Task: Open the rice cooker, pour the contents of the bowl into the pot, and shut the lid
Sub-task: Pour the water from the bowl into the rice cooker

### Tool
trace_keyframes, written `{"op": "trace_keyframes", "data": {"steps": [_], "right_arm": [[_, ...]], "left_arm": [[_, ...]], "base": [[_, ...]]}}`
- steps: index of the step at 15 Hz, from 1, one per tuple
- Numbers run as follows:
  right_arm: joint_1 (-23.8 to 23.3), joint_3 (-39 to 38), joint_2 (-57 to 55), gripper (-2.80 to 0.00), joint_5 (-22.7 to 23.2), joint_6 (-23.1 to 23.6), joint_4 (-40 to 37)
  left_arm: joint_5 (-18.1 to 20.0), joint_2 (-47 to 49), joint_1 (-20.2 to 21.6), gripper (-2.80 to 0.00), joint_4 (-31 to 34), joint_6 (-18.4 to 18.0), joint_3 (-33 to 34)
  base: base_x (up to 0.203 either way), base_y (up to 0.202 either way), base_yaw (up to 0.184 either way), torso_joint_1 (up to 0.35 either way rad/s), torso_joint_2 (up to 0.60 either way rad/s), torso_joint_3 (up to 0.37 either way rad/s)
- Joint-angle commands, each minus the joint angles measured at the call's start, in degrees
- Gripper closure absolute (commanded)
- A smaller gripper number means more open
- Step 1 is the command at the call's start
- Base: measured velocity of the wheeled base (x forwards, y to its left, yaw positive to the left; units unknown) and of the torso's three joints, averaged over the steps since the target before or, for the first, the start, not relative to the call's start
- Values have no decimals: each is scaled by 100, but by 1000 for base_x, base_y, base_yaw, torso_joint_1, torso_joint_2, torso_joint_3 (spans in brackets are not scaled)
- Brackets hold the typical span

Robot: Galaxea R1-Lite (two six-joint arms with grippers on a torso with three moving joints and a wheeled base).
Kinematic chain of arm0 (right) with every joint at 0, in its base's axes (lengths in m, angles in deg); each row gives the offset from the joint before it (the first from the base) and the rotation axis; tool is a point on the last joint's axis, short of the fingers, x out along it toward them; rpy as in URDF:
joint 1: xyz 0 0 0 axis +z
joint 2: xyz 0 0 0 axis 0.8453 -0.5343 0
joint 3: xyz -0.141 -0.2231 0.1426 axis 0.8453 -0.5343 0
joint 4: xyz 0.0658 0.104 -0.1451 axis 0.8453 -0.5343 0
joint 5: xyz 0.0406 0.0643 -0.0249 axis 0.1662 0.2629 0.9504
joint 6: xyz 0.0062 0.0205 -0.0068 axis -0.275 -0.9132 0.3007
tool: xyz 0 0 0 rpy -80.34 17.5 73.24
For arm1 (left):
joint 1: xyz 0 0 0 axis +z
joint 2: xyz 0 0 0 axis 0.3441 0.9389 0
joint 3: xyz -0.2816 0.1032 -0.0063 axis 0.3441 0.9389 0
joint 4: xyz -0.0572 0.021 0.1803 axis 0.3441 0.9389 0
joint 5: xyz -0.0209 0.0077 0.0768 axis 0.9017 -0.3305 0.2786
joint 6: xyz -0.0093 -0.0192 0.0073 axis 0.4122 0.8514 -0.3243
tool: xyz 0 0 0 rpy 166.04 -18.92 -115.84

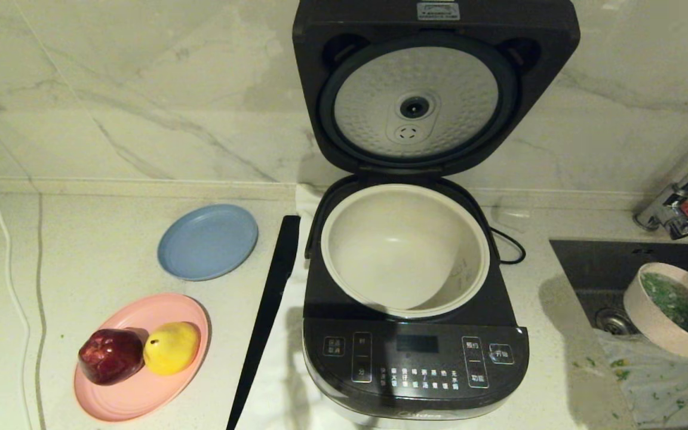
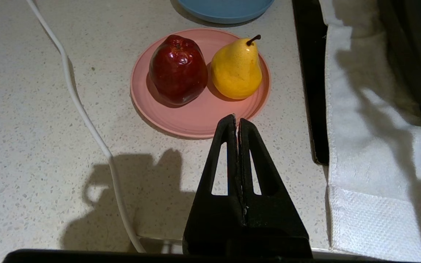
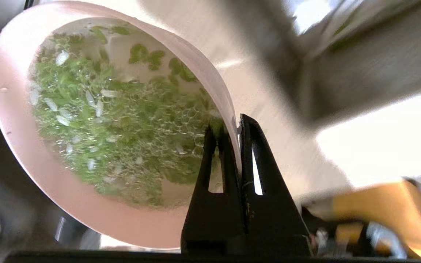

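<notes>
The right gripper (image 3: 234, 126) has its jaws pinching the rim of the bowl (image 3: 86, 204), over the sink (image 1: 595, 269). The left gripper (image 2: 236, 122) has its jaws pressed together near the pink plate (image 2: 196, 120).

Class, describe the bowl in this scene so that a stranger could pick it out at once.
Start at the open rice cooker and look to its right, above the dark sink. There the right gripper pinches the rim of the bowl. Unlike the flat blue plate and pink plate, it is deep and holds chopped green leaves in water.

One rice cooker (image 1: 415, 358), one bowl (image 1: 657, 325), two plates (image 1: 208, 241), one apple (image 1: 110, 356), one pear (image 1: 171, 347).
</notes>
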Motion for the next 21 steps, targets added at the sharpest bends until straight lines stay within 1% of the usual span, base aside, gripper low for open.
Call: {"op": "trace_keyframes", "data": {"steps": [1,3,4,7,9,11,14,15,17,19,21], "right_arm": [[618,365,542,0,9,-161,-527],[1072,670,621,0,-103,-336,-779],[1368,817,619,0,-284,-447,-865],[2347,1389,545,0,-834,-976,-945],[3096,1796,451,0,-1216,-1280,-1052],[3899,2154,334,0,-1684,-1592,-1154],[5123,2696,10,0,-2550,-2080,-1220],[5436,2902,-183,0,-2792,-2210,-1251],[5907,3351,-548,0,-3159,-2374,-1315],[6215,3788,-849,0,-3332,-2538,-1336],[6428,4143,-1168,0,-3445,-2574,-1341]], "left_arm": [[-1,-6,1,0,4,-4,1],[-1,-6,1,0,4,-4,1],[-1,-6,1,0,4,-4,1],[-1,-6,1,0,4,-4,1],[-1,-6,1,0,4,-4,1],[-1,-6,1,0,4,-4,1],[-1,-6,1,0,4,-4,1],[-1,-6,1,0,4,-4,1],[-1,-6,1,0,4,-4,1],[-1,-6,1,0,4,-4,1],[-1,-6,1,0,4,-4,1]], "base": [[0,0,0,0,0,0],[0,0,0,0,0,0],[0,0,0,0,0,0],[0,0,0,0,0,0],[0,0,0,0,0,0],[0,0,0,0,0,0],[0,0,0,0,0,0],[0,0,0,0,0,0],[0,0,0,0,0,0],[0,0,0,0,0,0],[0,0,0,0,0,0]]}}
